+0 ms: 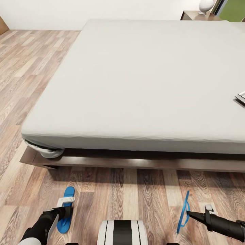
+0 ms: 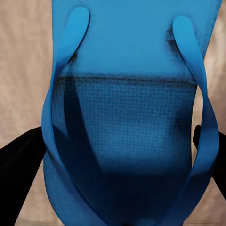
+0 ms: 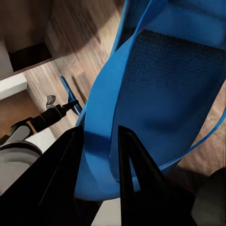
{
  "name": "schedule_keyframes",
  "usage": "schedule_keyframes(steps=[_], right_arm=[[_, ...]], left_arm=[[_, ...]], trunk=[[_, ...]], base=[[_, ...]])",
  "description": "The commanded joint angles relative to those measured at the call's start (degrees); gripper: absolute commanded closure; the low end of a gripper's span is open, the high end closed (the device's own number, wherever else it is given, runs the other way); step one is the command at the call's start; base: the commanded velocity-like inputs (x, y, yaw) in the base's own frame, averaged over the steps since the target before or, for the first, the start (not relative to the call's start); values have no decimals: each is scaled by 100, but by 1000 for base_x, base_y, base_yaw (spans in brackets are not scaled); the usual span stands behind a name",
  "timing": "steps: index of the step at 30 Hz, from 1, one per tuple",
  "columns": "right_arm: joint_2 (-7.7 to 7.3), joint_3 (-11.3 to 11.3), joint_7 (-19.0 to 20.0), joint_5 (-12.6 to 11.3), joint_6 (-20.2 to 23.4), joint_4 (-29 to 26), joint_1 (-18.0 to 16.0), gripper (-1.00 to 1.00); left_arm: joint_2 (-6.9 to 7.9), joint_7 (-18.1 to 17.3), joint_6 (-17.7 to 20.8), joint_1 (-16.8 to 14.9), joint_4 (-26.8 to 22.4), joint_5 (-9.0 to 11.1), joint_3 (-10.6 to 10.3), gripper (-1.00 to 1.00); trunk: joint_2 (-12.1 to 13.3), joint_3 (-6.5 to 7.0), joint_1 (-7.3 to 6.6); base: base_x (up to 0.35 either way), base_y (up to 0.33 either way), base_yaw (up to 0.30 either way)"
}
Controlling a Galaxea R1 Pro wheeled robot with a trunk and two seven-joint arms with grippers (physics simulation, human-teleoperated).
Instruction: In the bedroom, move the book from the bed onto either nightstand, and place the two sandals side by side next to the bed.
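Left claw [image 1: 66, 212]: clenched on left sandal [image 1: 66, 209], flat, low over floor.
Right claw [image 1: 189, 213]: grasping right sandal [image 1: 182, 212] edge-up (needs levelling before pairing).

Left tool [image 1: 66, 211] low at left, fingers closed on sandal [image 1: 66, 210]; right tool [image 1: 188, 214] pinches other sandal [image 1: 183, 211] edge-up.

The head camera looks down from high up at the bed [image 1: 136, 81] and floor [image 1: 102, 194]. Each wrist camera sits very close to a sandal [image 2: 127, 136] [image 3: 160, 94], which the head view shares.
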Motion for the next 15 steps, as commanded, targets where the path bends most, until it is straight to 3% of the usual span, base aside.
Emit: schedule_keyframes(steps=[1,6,15], right_arm=[[-47,69,23,-51,111,-48,-1,100],[-227,56,28,-59,222,-135,-9,100],[-252,53,22,-71,183,-129,-10,100]], left_arm=[[-5,-54,25,-2,-11,-62,42,100],[-10,-56,25,-2,-5,-62,42,100],[-13,-56,25,-2,-6,-62,39,100]], trunk=[[-1,-4,-1],[-1,-4,-1],[-1,-4,-1]], base=[[0,0,0],[0,0,0],[0,0,0]])
